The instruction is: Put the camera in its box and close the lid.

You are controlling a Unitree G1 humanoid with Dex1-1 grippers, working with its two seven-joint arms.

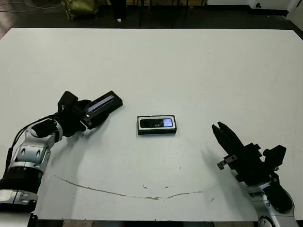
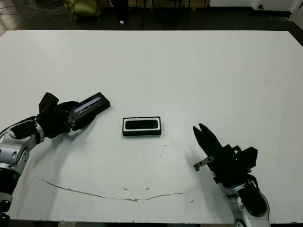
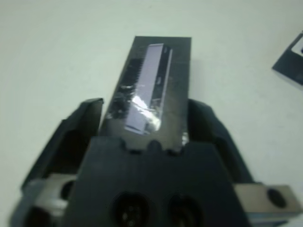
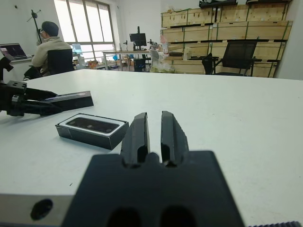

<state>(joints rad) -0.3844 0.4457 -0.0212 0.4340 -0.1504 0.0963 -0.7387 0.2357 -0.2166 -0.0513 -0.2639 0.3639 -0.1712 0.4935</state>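
One camera [image 1: 157, 123] is seen lying inside one box [image 1: 156, 125] at mid-table, well apart from both tools, while one lid [image 1: 101, 108] is clamped by the left gripper [image 1: 85, 116] and the right gripper [image 1: 222, 133] is kept nearly closed, empty.

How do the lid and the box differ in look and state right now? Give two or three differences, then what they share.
The lid is held in the left gripper, while the box lies free on the table. The lid carries a shiny stripe on top; the box shows a white lining with the camera inside. The lid sits skewed to the table edge; the box lies square. Both are black rectangles.
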